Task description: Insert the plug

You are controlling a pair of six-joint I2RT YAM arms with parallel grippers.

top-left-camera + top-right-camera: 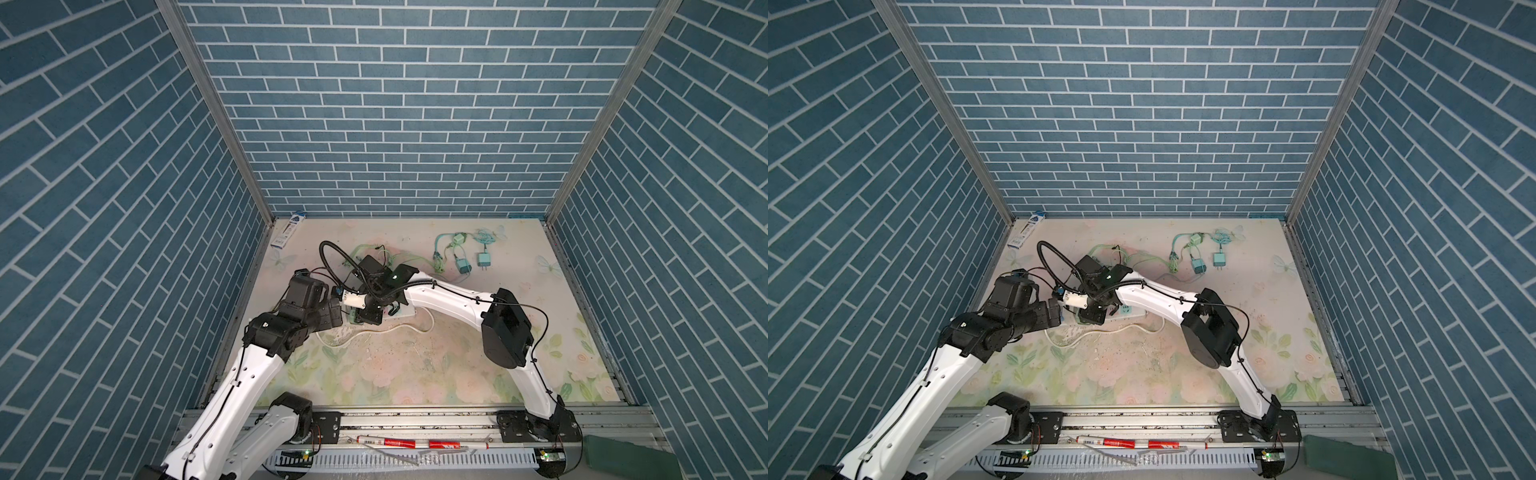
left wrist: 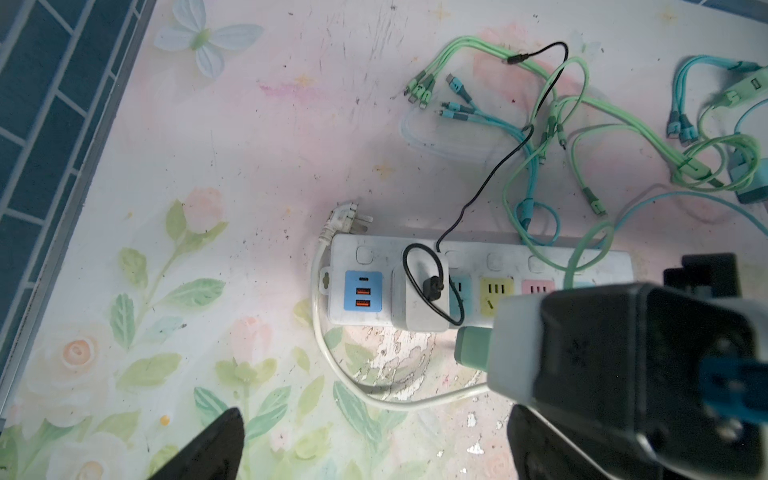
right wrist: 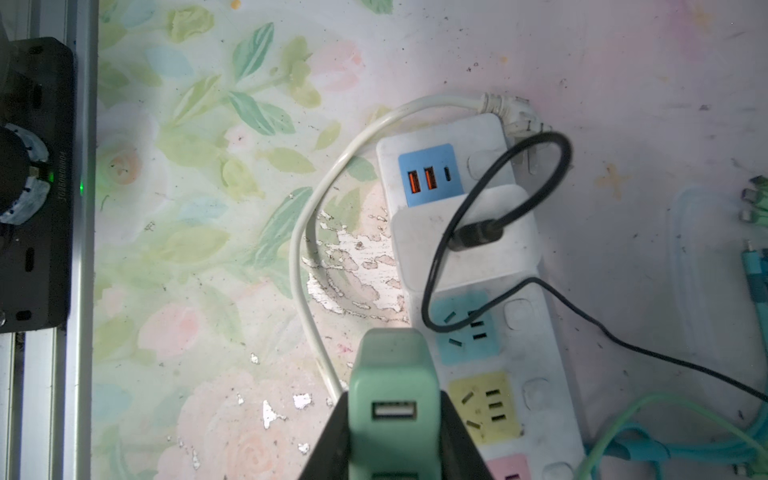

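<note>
My right gripper (image 3: 394, 411) is shut on the plug (image 3: 395, 374), a mint-green charger block with a USB port facing the camera. The plug hangs just beside the long edge of the white power strip (image 3: 536, 345), level with its blue socket (image 3: 465, 328) and yellow socket (image 3: 484, 405). In the left wrist view the plug (image 2: 471, 349) pokes out from under the right gripper's body, off the strip (image 2: 386, 253). My left gripper (image 2: 374, 440) stands open and empty over the mat near the strip's USB end. In a top view both grippers crowd over the strip (image 1: 405, 311).
A white adapter (image 3: 511, 257) with a thin black cable sits in the strip next to the blue USB panel (image 3: 430, 174). The strip's white cord (image 2: 332, 374) loops on the mat. Loose green and teal cables and chargers (image 1: 461, 262) lie at the back right. A carded package (image 1: 286, 232) leans at the back left.
</note>
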